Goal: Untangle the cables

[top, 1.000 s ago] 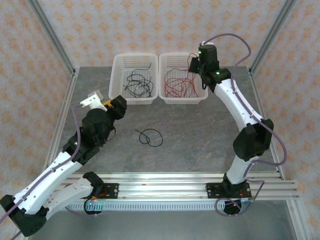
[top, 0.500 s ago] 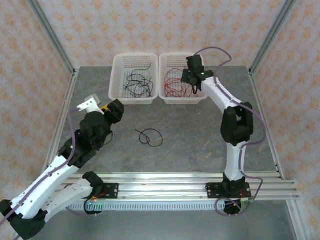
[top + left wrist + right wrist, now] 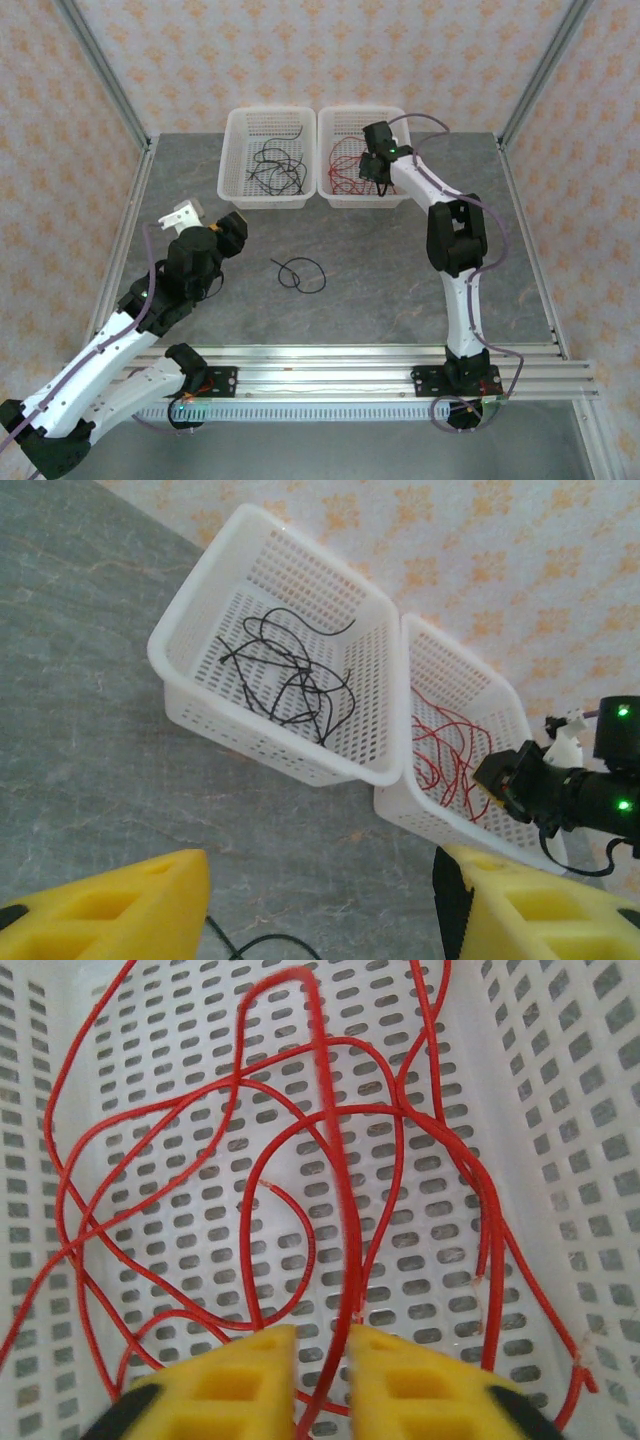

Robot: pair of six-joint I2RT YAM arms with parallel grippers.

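Thin red cables [image 3: 340,1190] lie in loose curls in a white basket [image 3: 600,1110]. Fingers of right gripper [image 3: 322,1380] are slightly parted with one red strand between them. The left gripper [image 3: 320,880] is spread wide and empty.

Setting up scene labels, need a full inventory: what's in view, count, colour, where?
table: 1, grey, under everything
left basket: 1, white, far edge
right basket: 1, white, beside it
black cables: several, black, left basket
red cables: several, red, right basket
loose cable: 1, black, table centre
left claw: 1, yellow fingers, open, above table
right claw: 1, yellow fingers, narrowly apart, red cable between, in right basket
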